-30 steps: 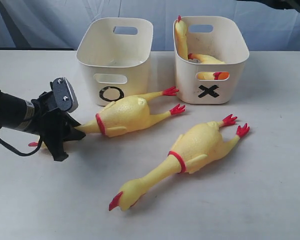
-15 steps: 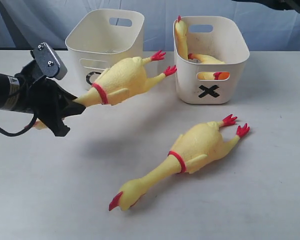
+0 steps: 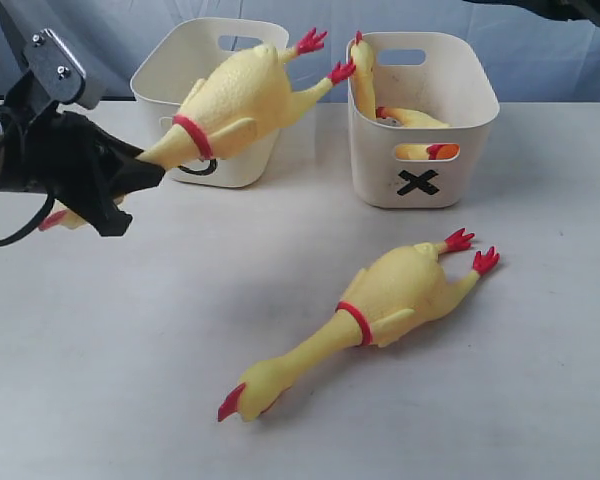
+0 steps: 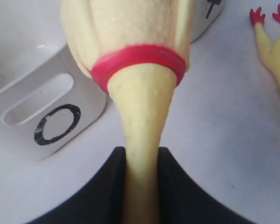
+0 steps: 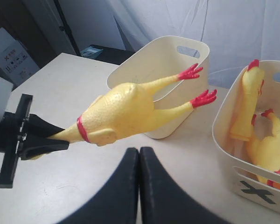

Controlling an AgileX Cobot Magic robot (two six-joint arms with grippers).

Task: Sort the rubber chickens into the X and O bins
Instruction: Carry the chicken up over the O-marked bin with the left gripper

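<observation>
My left gripper [image 3: 130,180] [image 4: 142,151] is shut on the neck of a yellow rubber chicken [image 3: 235,100] [image 4: 140,107] [image 5: 126,109]. It holds the bird in the air in front of the O bin [image 3: 250,40] [image 4: 37,107] [image 5: 163,56], red feet pointing up toward the X bin [image 3: 450,175] [image 5: 224,121]. The bird's head [image 3: 65,218] sticks out behind the fingers. Two chickens lie in the X bin, one upright [image 3: 362,75] [image 5: 245,107], one flat [image 3: 415,120] [image 5: 275,154]. Another chicken [image 3: 390,295] [image 4: 275,42] lies on the table. My right gripper [image 5: 139,151] is shut and empty, high above the table.
The white table [image 3: 130,380] runs wide to the front and left of the lying chicken. A blue-grey cloth [image 3: 560,60] hangs behind the bins. The held chicken's body hides most of the O mark in the exterior view.
The left gripper has lifted the chicken off the table, up and to the left, tilting its feet upward. The O bin slid a little to the left.
</observation>
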